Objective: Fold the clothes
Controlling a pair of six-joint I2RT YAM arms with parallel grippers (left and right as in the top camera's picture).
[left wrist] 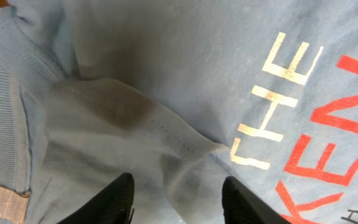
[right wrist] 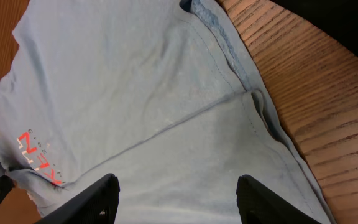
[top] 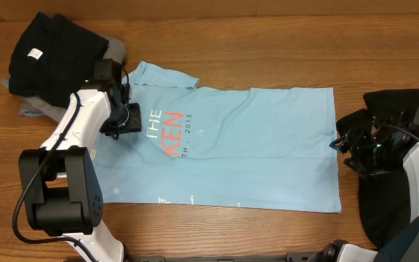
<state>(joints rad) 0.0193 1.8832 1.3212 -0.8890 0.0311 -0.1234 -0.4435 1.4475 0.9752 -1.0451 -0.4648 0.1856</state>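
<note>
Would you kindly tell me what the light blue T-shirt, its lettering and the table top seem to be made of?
The light blue T-shirt looks like soft matte knit fabric, probably cotton jersey: it creases and its collar is ribbed. The lettering seems a flat red and white print, its kind unclear. The table top looks like wood or wood-look laminate, with clear grain lines.

A light blue T-shirt [top: 253, 145] lies partly folded on the wooden desk [top: 268, 44], with red and white lettering [top: 162, 132] toward its left end. The left hand [top: 129, 116] is over the shirt just beside the lettering, and the right hand [top: 340, 144] is at its right edge. A black garment [top: 53, 51] lies on a grey garment [top: 116, 49] at the far left corner. Another black cloth [top: 388, 196] lies under the right arm.
</note>
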